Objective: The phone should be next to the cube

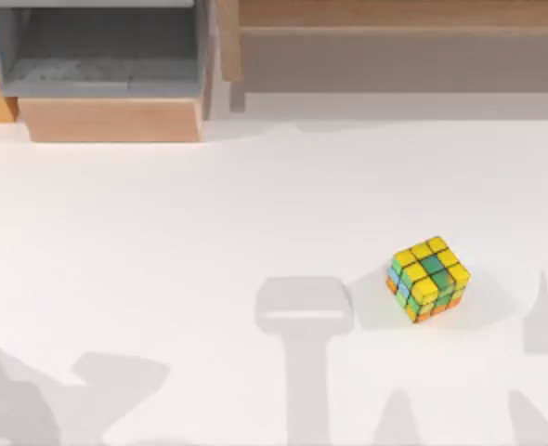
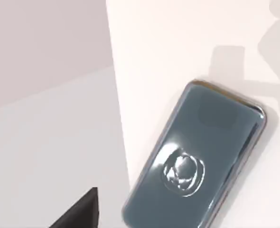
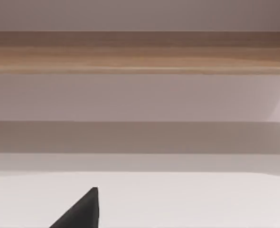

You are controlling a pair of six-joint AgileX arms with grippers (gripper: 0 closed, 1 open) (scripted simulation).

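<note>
Teal phone (image 2: 197, 156) flat near table (image 1: 163, 279) edge; cube (image 1: 428, 279) sits right-centre; finger state: can't tell.

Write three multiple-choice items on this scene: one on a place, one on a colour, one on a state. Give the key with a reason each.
1. Where does the cube stand on the table in the top view?
A. right of centre
B. far left edge
C. inside the grey drawer

2. What colour is the face of the phone?
A. bright red
B. dark grey-teal
C. white

3. How does the phone lie?
A. flat on the white surface
B. propped upright on its short end
C. stacked on the cube

Key:
1 A, the top view shows the cube on the table's right half, well short of the drawer at the back.
2 B, the left wrist view shows a glossy grey-teal face.
3 A, the left wrist view shows it flat near the surface's edge.
</note>
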